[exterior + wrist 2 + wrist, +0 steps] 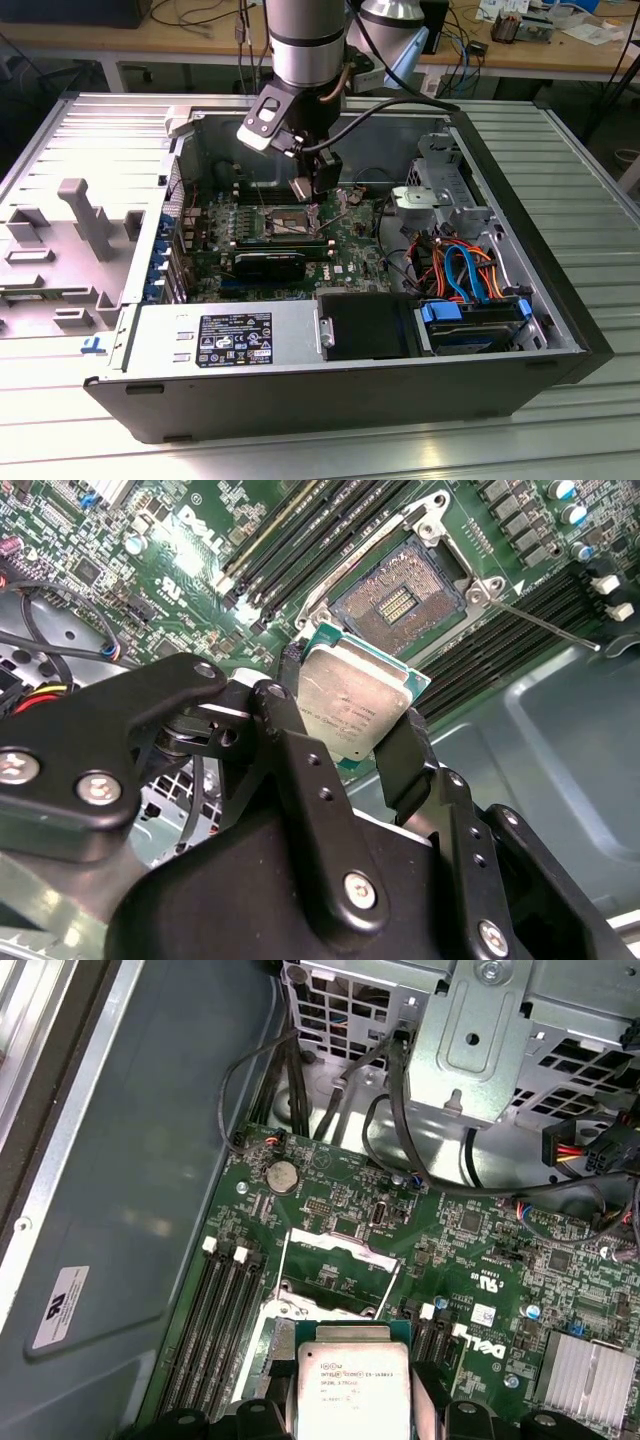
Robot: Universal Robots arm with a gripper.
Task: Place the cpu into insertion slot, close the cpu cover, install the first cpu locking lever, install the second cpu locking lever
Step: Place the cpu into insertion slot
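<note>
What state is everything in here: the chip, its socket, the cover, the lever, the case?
cpu: gripped, held above the board, not seated.
gripper: shut on the cpu.
insertion slot: empty, contacts exposed.
cpu cover: swung open.
locking lever: released, sticking out sideways.
computer case: on its side, open.

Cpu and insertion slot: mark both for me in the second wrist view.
cpu (352, 708), second wrist view, middle of its silvery top.
insertion slot (397, 602), second wrist view, middle of its dark contact field.
</note>
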